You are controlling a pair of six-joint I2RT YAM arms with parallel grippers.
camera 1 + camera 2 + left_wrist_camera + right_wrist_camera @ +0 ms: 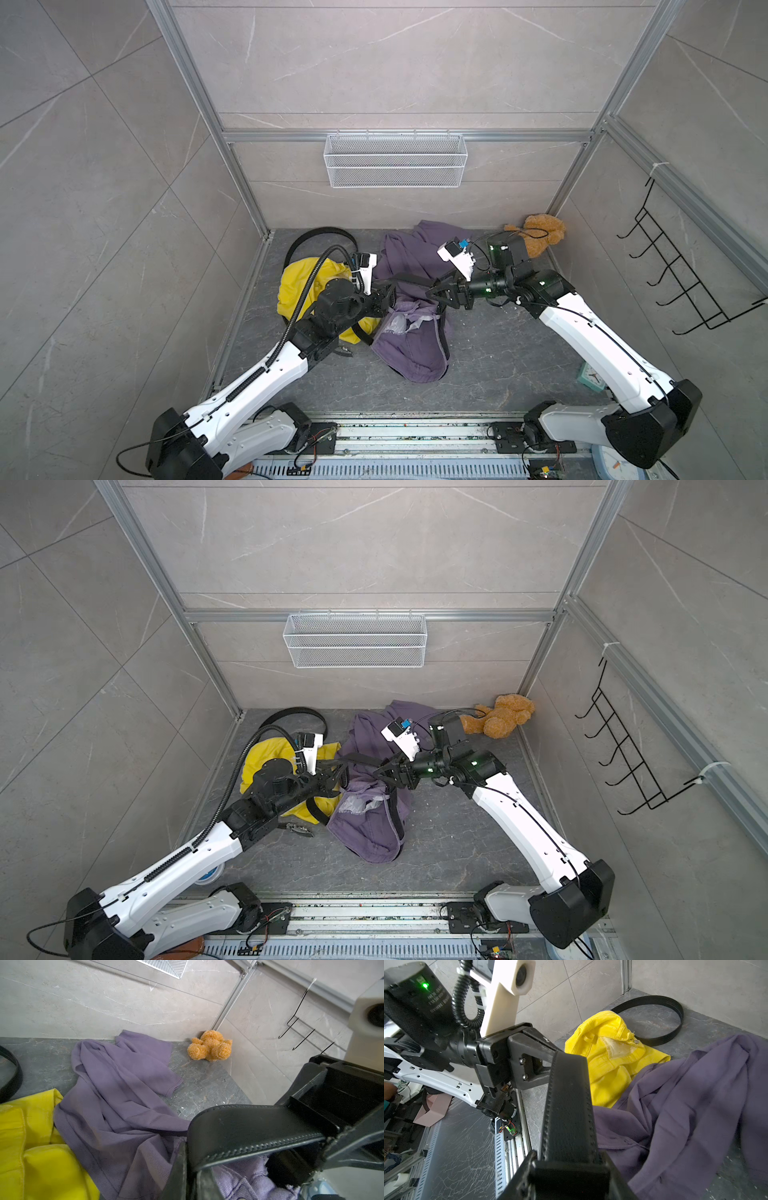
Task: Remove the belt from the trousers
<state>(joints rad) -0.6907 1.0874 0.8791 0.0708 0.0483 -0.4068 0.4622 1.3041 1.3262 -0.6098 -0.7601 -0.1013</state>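
Belt [569,1105] spanned taut above trousers [415,349]
left gripper [551,1064] clamped fully on it; right gripper [437,291] half-closed across its width; hard pulling may drag trousers along, or slip either grip.

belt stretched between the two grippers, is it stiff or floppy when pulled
Probably flexible but with some body: the belt bends in a smooth curve at the left gripper rather than creasing. Its smooth stitched face may slip between the jaws. Pulling would likely drag the soft purple trousers along.
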